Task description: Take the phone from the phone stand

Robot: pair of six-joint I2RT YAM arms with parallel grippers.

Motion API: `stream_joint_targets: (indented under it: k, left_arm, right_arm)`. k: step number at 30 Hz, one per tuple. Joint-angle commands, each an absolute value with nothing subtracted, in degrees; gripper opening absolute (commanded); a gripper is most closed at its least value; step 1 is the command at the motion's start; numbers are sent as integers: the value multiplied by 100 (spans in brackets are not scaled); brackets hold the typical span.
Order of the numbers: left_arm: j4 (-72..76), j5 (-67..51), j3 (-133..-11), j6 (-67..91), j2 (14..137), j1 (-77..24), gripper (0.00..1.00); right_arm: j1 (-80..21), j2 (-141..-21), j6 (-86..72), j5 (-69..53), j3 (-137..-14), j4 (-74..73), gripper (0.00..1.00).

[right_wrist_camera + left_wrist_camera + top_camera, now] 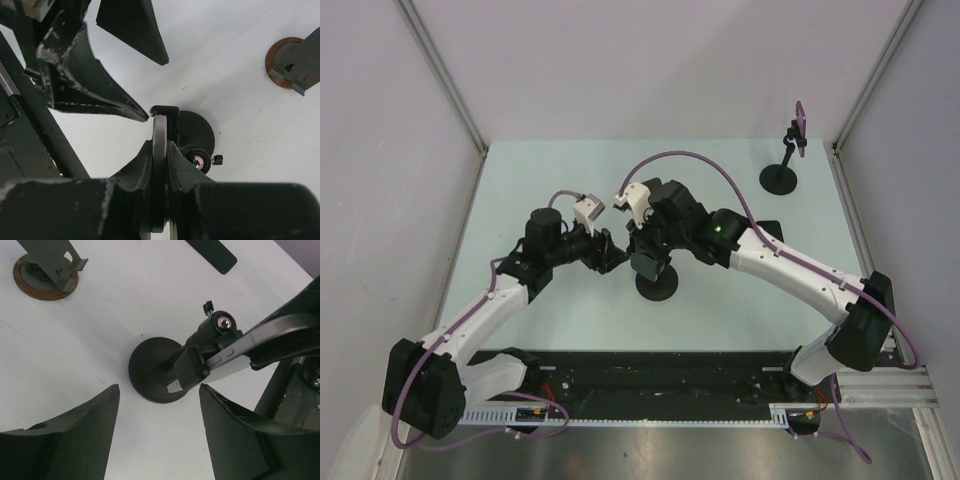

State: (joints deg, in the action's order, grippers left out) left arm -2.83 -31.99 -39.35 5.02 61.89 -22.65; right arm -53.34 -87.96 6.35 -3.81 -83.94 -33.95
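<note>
The black phone stand (657, 286) has a round base at the table's middle; it also shows in the left wrist view (150, 371) and the right wrist view (199, 129). The grey phone (159, 135) is seen edge-on, its far end still in the stand's clamp (165, 110). My right gripper (159, 146) is shut on the phone's two faces; it also shows from above (648, 262). The phone's edge (231, 358) shows in the left wrist view, seated in the clamp (191, 368). My left gripper (159, 389) is open and empty, just left of the stand (615, 250).
A second stand (780, 176) stands at the back right with a purple piece (801, 122) on top; the wrist views show a third, behind the middle one. A dark flat bar (212, 254) lies beyond. Grey walls close in the table's left, back and right.
</note>
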Motion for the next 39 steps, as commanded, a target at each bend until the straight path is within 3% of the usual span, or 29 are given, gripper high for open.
stream_joint_targets:
  k: [1, 5, 11, 14, 19, 23, 39]
  left_arm:
    - [245, -3463, -4219, 448, 6310, -2312, 66]
    - [492, -3533, -4210, 545, 6486, -2364, 58]
    - [492, -3604, -4289, 554, 6644, -2487, 57]
    - [492, -3551, -4307, 562, 6662, -2479, 51]
    - [501, -3341, -4368, 712, 6680, -2479, 30]
    - [501, -2840, -4333, 887, 6662, -2417, 1]
    - [519, -2795, -4403, 1318, 7013, -1925, 0]
  right_arm:
    - [-5326, -8517, 773, -536, -8332, -3401, 0]
    - [-5309, -8517, 773, -571, -8314, -3375, 0]
    - [-5291, -8525, 773, -624, -8297, -3322, 0]
    - [-5282, -8560, 809, -712, -8297, -3331, 0]
    - [-5273, -8569, 922, -817, -8306, -3471, 0]
    - [-5238, -8552, 1046, -949, -8306, -3647, 0]
    - [-5150, -8218, 1547, -1573, -8086, -4341, 0]
